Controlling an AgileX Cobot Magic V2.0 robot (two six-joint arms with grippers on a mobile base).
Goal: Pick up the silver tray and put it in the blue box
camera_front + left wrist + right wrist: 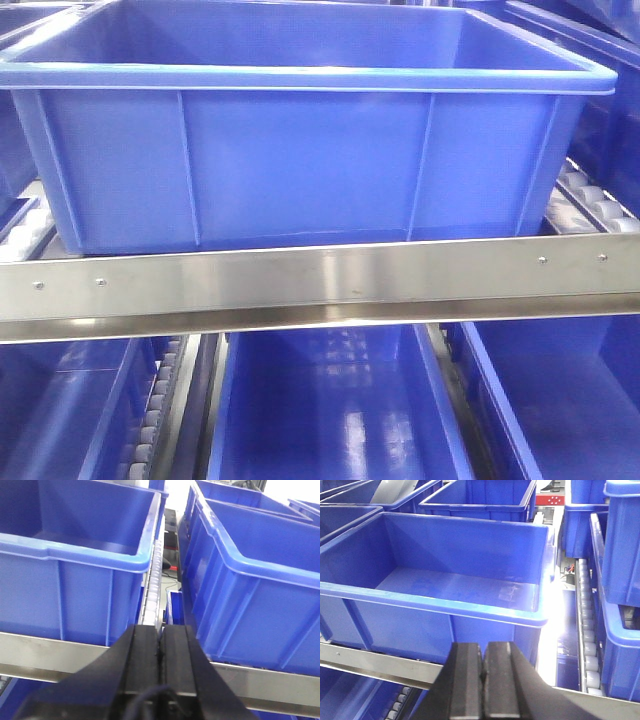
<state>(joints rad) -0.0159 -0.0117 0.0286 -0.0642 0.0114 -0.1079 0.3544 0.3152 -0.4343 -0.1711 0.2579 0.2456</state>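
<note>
The blue box (300, 160) stands empty on the upper shelf, filling the front view. It also fills the right wrist view (435, 565), its floor bare. The silver tray shows in none of the views for certain; a grey sheet (390, 489) leans in a far crate, too cut off to identify. My left gripper (160, 630) is shut and empty, level with the gap between two blue crates. My right gripper (483, 647) is shut and empty, just in front of the blue box's near wall. Neither gripper shows in the front view.
A steel rail (320, 285) runs across the shelf front below the box. Roller tracks (590, 205) lie beside it, and also (587, 630). More blue crates stand on either side (75, 565), (260, 575), behind (480, 497), and on the lower shelf (330, 410).
</note>
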